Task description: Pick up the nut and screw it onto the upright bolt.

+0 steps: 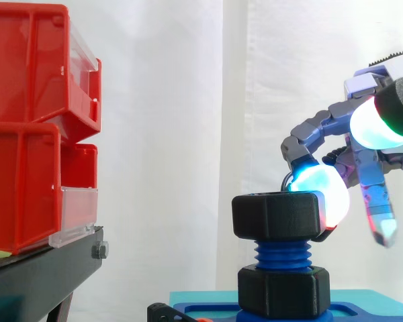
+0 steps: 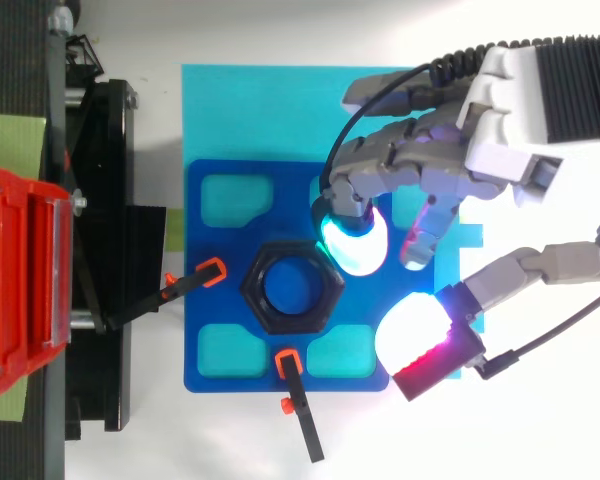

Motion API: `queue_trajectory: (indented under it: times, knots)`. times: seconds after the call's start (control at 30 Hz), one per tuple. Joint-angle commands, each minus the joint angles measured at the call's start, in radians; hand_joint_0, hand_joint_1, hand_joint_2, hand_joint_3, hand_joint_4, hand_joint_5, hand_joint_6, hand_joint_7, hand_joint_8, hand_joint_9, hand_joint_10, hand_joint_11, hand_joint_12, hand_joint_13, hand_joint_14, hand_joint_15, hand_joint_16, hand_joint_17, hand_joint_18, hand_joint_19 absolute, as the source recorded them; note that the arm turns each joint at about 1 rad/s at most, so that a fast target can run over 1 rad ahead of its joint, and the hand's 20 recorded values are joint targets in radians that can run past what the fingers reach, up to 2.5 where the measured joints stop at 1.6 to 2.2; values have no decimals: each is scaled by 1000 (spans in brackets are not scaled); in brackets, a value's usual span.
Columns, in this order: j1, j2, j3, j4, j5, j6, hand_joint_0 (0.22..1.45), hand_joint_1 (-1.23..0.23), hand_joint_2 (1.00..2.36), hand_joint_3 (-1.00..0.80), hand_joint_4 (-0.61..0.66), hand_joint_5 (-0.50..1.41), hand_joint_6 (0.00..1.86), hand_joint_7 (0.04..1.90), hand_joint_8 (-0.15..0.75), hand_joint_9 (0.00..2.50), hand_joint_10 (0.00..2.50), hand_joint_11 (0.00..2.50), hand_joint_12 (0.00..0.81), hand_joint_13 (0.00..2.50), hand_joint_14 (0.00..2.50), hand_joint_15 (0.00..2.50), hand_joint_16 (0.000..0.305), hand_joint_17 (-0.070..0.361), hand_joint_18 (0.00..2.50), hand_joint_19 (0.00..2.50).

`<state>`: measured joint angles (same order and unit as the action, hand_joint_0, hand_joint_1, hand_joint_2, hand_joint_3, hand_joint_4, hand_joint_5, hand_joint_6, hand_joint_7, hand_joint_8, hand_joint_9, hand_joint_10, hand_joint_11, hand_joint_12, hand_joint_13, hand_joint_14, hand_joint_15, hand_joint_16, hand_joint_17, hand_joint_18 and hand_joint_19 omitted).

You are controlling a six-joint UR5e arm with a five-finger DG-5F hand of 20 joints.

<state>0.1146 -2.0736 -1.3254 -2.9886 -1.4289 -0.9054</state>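
A black hex nut (image 1: 275,215) sits level on top of the upright blue bolt (image 1: 282,253), with several threads bare below it. From above, the nut's ring (image 2: 263,300) surrounds the bolt's blue end (image 2: 291,288). The bolt rises from a black hex collar (image 1: 283,290) on a blue fixture plate (image 2: 230,330). My hand (image 2: 450,170) is at the nut's right. One curled finger rests its cyan pad (image 2: 352,240) against the nut's right side. The thumb's white pad (image 2: 415,335) stands apart from the nut, so nothing is pinched.
Stacked red bins (image 1: 27,134) sit on a black stand (image 1: 40,275) at the left. The fixture plate lies on a cyan mat (image 2: 240,110). Two black clamps with orange tips (image 2: 212,272) (image 2: 285,362) point at the nut from the left and front.
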Motion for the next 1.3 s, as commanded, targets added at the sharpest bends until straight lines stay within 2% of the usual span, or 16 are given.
queue_trajectory:
  times: [0.0,0.2,0.3,0.43,0.5,0.67,0.87,0.97,1.13,1.27]
  knots:
    - [-1,4,0,-1,1,-1,504,-522,1000,-500,76,95,504,1258,152,1571,0,50,247,822,0,0,26,59,469,11]
    - [-1,15,0,-12,2,-6,501,-516,1000,-500,66,89,503,1298,180,1585,3,66,239,849,0,0,25,56,542,47]
    - [-3,24,0,-12,4,-9,492,-504,1000,-500,140,52,504,1225,243,1453,6,100,275,785,0,0,29,64,468,38]
    - [-3,30,6,-9,4,-9,483,-491,1000,-500,229,-19,504,1039,275,1329,5,140,313,747,0,23,34,77,424,61]
    - [-6,32,23,-12,1,-9,479,-491,1000,-500,256,-48,504,965,281,1285,5,146,326,744,1,38,37,83,422,67]
    - [-7,30,57,-20,4,-9,474,-491,1000,-500,242,-96,503,844,287,1186,5,151,355,708,1,56,42,95,436,97]
    - [-7,29,55,4,5,-13,463,-494,1000,-500,206,-129,503,740,282,1006,2,93,367,599,2,50,47,106,350,126]
    - [4,21,55,57,7,-13,458,-494,1000,-500,197,-136,502,711,276,904,0,29,373,525,0,26,49,110,298,122]
    - [8,-16,55,83,2,-4,451,-493,1000,-500,181,-145,502,687,269,810,0,0,381,420,1,0,50,113,194,99]
    - [10,-22,55,99,2,0,437,-490,1000,-500,148,-162,501,644,258,671,0,0,384,279,0,0,52,116,9,34]
